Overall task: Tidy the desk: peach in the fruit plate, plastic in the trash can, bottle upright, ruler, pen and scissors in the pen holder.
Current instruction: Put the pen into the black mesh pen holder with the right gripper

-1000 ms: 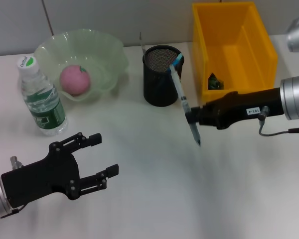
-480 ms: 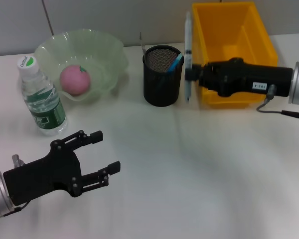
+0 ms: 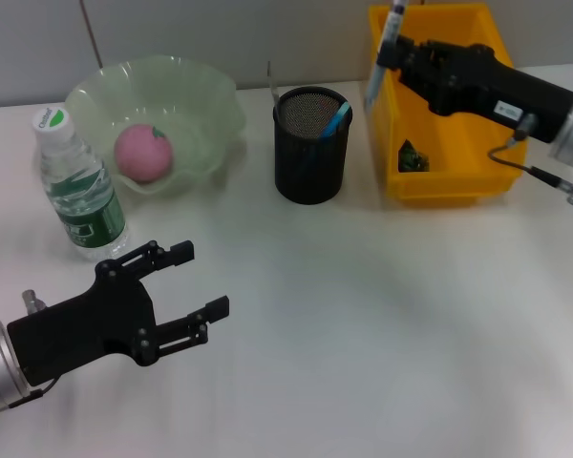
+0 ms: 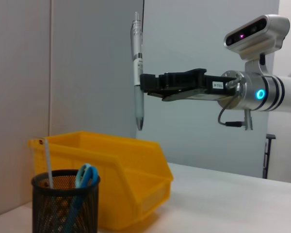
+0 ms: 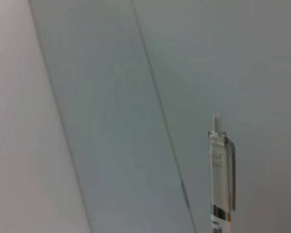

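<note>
We have lifted the pen (image 3: pixel 386 43), pinched in our right gripper (image 3: pixel 397 52), high beside the pen holder (image 3: pixel 310 143) (left gripper (image 3: pixel 186 296) spread), ready to drop in

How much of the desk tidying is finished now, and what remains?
Done: the peach lies in the fruit plate, the bottle stands upright, scissors are in the pen holder. In hand: the right end effector holds the pen upright above the trash can. Left: put the pen into the holder.

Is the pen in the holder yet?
Out. The right gripper holds the pen upright in the air, high beside the pen holder.
</note>
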Robot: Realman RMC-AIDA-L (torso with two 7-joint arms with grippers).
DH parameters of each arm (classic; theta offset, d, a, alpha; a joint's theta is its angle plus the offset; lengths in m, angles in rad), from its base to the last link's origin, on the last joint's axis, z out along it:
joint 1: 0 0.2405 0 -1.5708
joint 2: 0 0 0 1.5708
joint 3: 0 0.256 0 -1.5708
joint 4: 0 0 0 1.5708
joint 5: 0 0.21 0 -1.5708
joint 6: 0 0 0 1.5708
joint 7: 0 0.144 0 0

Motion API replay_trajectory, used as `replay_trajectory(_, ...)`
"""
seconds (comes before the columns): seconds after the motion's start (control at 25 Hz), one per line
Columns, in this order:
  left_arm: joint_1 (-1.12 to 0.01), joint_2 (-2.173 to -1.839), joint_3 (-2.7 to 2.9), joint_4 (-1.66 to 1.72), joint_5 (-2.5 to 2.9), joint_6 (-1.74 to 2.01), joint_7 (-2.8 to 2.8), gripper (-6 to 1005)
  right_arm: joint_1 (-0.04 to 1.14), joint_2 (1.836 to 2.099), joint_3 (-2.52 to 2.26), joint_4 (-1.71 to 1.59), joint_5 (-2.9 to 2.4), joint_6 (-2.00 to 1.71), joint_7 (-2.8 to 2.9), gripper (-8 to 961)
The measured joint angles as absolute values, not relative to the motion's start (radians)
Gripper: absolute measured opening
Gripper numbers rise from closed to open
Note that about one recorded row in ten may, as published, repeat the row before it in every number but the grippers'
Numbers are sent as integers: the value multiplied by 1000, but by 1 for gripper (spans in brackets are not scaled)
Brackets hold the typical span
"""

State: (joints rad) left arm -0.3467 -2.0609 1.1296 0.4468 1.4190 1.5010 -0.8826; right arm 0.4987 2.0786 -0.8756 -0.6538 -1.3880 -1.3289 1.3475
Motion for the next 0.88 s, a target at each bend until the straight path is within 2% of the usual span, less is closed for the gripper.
replay_trajectory(0.36,-346,-2066,1120,446,1419,1507,-881,801,607,2081,-873,-543,-1337,-1190,1256,126)
replay_trajectory(0.88,-349,-2069,1112,440,1415,1506,-880,801,680,2082,-896,-453,-1282,-1063,1182,126)
